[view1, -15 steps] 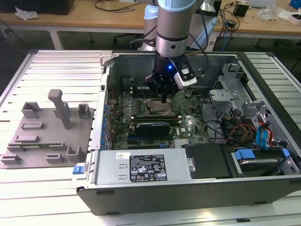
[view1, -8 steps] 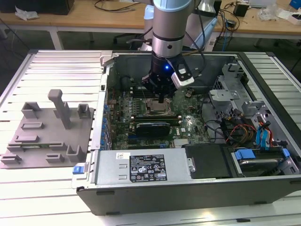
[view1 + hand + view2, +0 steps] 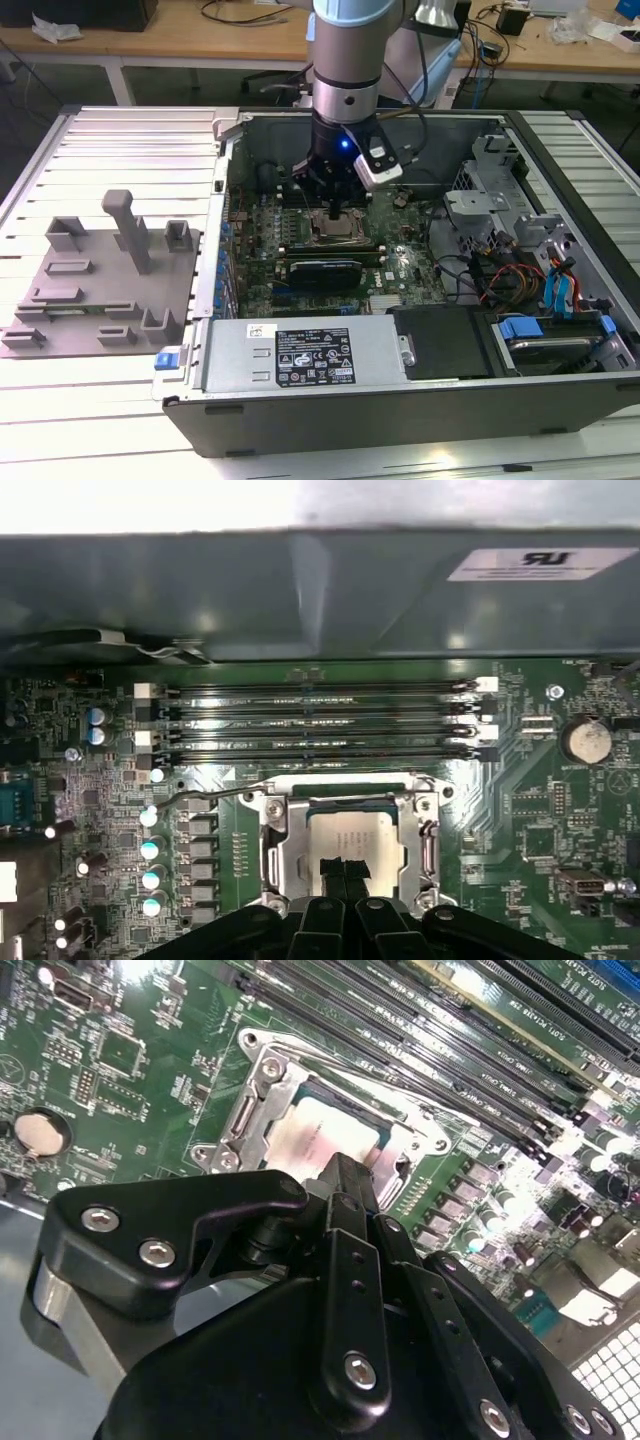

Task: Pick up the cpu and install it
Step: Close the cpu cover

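Evidently the cpu [image 3: 356,832] lies flat inside the socket [image 3: 270,842], so seating appears done; whether the socket's frame is latched cannot be told from these angles. The gripper [image 3: 338,872] stands directly over the socket, its fingertips [image 3: 345,1175] drawn together on or just above the cpu's near edge. It grasps nothing. In the exterior view the gripper [image 3: 335,210] hangs low over the socket.

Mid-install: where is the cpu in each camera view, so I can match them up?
Exterior view: the cpu lies on the motherboard, directly below the gripper.
Second wrist view: the cpu, a pale square, just beyond the gripper.
First wrist view: the cpu, between the gripper and the memory slots.
Shared landmark: the metal socket frame around it.
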Robot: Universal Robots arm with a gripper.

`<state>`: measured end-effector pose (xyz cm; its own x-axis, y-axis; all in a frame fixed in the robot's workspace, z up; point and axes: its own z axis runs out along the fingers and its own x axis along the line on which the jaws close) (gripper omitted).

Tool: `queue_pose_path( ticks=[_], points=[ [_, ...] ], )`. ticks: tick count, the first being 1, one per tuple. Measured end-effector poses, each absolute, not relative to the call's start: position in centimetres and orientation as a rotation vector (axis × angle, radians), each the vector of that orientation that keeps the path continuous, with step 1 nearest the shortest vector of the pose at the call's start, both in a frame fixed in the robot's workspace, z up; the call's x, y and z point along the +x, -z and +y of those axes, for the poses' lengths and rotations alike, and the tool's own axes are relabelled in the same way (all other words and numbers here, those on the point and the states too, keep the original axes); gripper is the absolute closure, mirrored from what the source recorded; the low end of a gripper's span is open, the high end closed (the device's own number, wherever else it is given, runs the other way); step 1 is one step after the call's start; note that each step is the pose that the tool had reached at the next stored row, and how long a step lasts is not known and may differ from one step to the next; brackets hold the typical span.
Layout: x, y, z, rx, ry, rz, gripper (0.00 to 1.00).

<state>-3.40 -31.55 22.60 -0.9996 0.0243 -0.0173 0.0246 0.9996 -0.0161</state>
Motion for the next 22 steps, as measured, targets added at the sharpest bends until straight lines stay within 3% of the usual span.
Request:
queue_pose_path(
  ticks=[22],
  points=[
    [-5.6,-21.0,-31.7,-0.049,0.025,3.122,0.89]
  ],
)
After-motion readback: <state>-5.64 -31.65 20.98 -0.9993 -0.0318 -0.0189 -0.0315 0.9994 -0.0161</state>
